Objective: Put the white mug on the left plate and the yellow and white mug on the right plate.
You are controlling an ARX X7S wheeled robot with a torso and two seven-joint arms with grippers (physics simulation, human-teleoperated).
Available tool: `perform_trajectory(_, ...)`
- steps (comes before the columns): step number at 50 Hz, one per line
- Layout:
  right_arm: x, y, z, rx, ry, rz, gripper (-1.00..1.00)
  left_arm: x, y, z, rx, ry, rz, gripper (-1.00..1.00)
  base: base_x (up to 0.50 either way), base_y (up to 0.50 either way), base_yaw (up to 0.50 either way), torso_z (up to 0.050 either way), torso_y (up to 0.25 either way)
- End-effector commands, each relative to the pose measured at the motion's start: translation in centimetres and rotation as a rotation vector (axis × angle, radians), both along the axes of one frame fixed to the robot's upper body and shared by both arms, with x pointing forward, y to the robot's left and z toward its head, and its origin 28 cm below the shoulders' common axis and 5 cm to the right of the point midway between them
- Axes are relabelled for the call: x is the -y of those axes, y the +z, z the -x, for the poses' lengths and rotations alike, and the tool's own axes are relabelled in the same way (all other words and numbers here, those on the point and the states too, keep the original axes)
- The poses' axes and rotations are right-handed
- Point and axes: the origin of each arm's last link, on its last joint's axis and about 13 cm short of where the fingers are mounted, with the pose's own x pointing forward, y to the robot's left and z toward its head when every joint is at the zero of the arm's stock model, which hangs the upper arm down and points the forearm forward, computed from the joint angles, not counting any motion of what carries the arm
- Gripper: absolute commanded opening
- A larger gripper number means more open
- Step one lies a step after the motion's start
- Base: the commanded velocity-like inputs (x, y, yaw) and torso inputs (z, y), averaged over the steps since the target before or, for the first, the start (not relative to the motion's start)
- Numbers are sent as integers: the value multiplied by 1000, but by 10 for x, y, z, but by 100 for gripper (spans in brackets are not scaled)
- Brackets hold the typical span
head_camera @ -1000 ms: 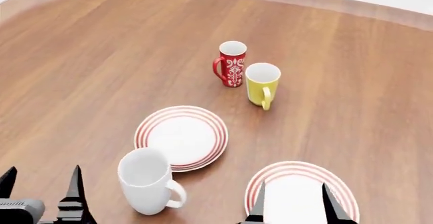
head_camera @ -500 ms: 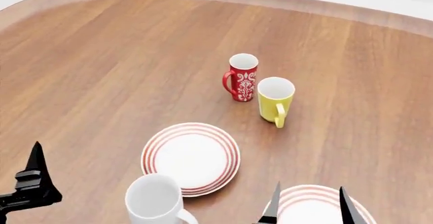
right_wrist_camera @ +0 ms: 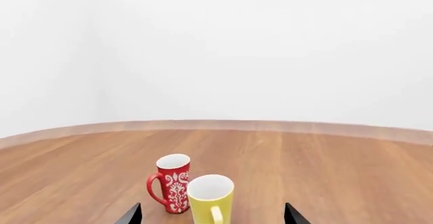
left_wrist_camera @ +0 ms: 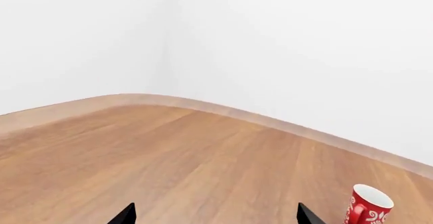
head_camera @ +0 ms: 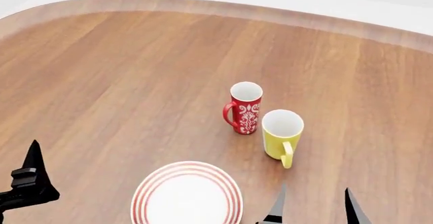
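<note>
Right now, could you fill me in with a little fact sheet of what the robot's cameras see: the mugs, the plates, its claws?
yellow and white mug: upright on the table, handle toward the robot, nothing holding it
red patterned mug: upright, just beside the yellow one, on its far left
left plate: bare, near the bottom edge of the head view
white mug: out of view
right plate: out of view
left gripper: open, holding nothing
right gripper: open, holding nothing, the yellow mug in front of its gap
table: wood, curved far edge

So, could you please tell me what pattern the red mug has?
The red mug has a white floral pattern, clearest in the right wrist view.
</note>
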Motion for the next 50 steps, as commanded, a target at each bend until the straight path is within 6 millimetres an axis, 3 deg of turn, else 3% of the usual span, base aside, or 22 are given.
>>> perform_trajectory(1,0,-1,0,6,-9,9,100,-1,0,0,0,3,3,100,0,0,0,0,0)
perform_trajectory(10,0,-3,2,-11,-1,20,100,0,-2,-1,1,13,-3,100,0,0,0,0,0)
perform_trajectory(18,18,1,20,-84,76,132,100,-2,1,5,-5,16,96,100,0,0,0,0,0)
perform_trajectory(33,39,35,45,-174,235,184,100,1,4,11,16,20,92,100,0,0,0,0,0)
perform_trajectory(50,44,51,74,-239,419,197,100,-2,6,13,16,25,81,100,0,0,0,0,0)
